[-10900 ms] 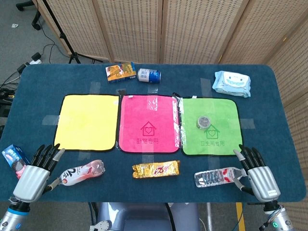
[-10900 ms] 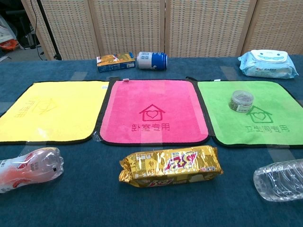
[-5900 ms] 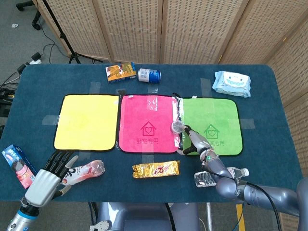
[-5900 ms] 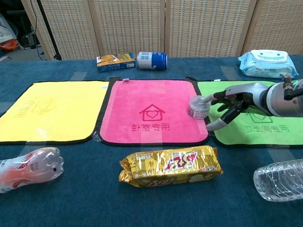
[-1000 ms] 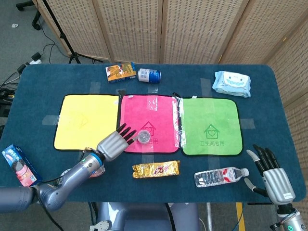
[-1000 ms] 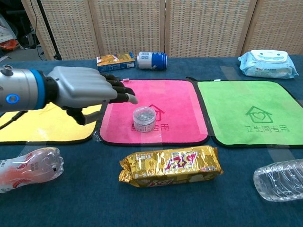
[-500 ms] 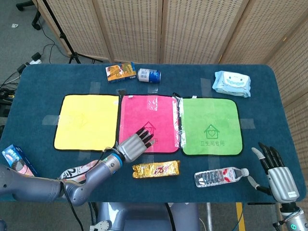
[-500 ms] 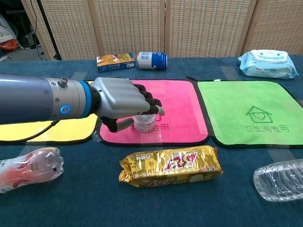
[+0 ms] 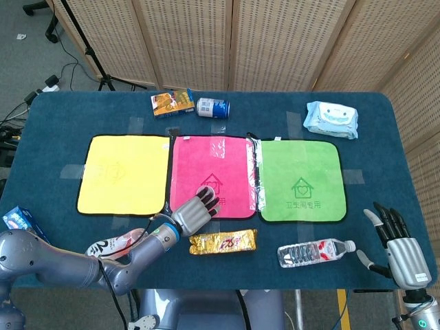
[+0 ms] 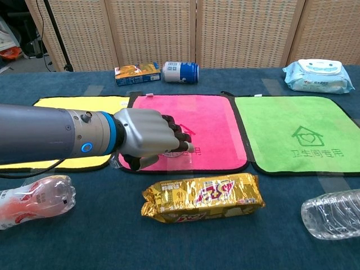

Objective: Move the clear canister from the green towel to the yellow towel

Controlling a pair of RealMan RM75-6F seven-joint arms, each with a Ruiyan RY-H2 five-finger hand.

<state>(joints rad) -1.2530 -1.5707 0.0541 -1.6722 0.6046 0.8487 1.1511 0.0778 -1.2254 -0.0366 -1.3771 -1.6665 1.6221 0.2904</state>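
Note:
My left hand lies over the lower middle of the pink towel, where the clear canister stood. In the chest view the left hand has its fingers curled downward and covers the canister, whose clear top shows in the head view. Whether the fingers grip it is hidden. The yellow towel lies to the left of the pink one and the green towel to the right, both bare. My right hand hovers off the table's near right corner with its fingers spread and nothing in it.
A gold snack packet lies just in front of the left hand. A water bottle lies front right and a red-and-white bottle front left. A blue can, an orange box and a wipes pack sit at the back.
My left hand has sunk lower over the canister, which showed under the fingers half a second ago and is now mostly covered. The right hand has drifted slightly to the right.

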